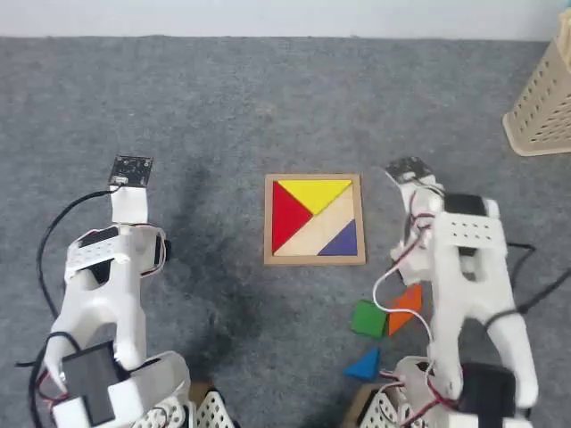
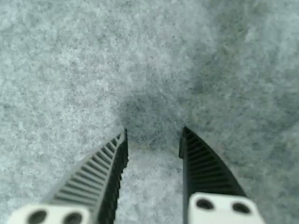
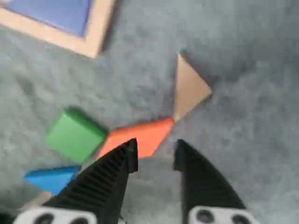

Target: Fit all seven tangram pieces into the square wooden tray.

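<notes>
Tray (image 1: 314, 259) central, loose pieces (image 1: 368, 318) before it, by right end effector (image 3: 155, 145)

Looks like a lab or hobby workbench: grey felt mat (image 1: 223, 107) spread wide, plain pale wall (image 1: 268, 16) behind, perforated beige basket (image 1: 544, 98) at the edge.

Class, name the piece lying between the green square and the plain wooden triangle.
The orange piece lies between the green square and the plain wooden triangle, as the right wrist view shows.

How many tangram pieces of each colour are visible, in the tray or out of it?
Yellow piece: 1
Red piece: 1
Purple piece: 1
Green piece: 1
Orange piece: 1
Blue piece: 1
Tan piece: 1
Total: 7
</notes>
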